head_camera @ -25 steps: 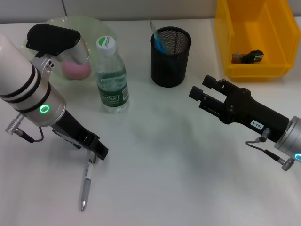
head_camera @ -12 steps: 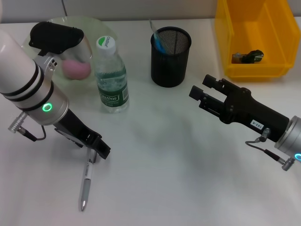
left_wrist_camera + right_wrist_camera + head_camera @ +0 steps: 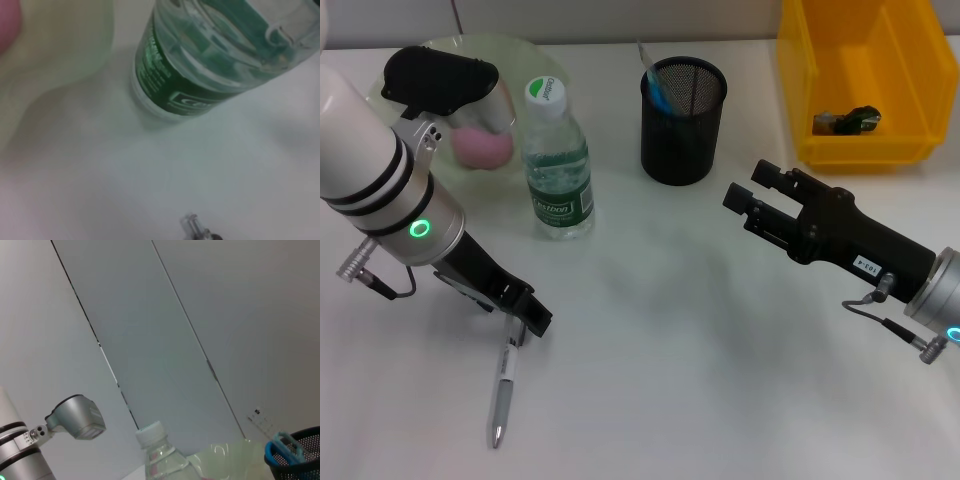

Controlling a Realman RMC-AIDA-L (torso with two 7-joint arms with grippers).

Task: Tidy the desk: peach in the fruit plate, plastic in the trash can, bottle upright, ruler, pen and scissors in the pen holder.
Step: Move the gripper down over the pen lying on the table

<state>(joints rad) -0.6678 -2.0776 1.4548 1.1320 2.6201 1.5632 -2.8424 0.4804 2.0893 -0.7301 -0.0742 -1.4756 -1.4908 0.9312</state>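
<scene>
- Pen [image 3: 503, 388] lies flat on the white desk [image 3: 660, 330], near the front edge, its upper end at the left gripper [image 3: 528, 322].
- Left gripper is low over the desk, its fingertips at the pen's upper end; whether they clasp it cannot be told.
- Right gripper [image 3: 745, 200] hovers with jaws apart, empty, beside the black mesh pen holder [image 3: 682, 120].
- Bottle [image 3: 556, 165] stands upright beside the green fruit plate [image 3: 510, 50] holding a pink peach [image 3: 482, 147].
- Yellow bin [image 3: 865, 75] sits at the back right.
</scene>
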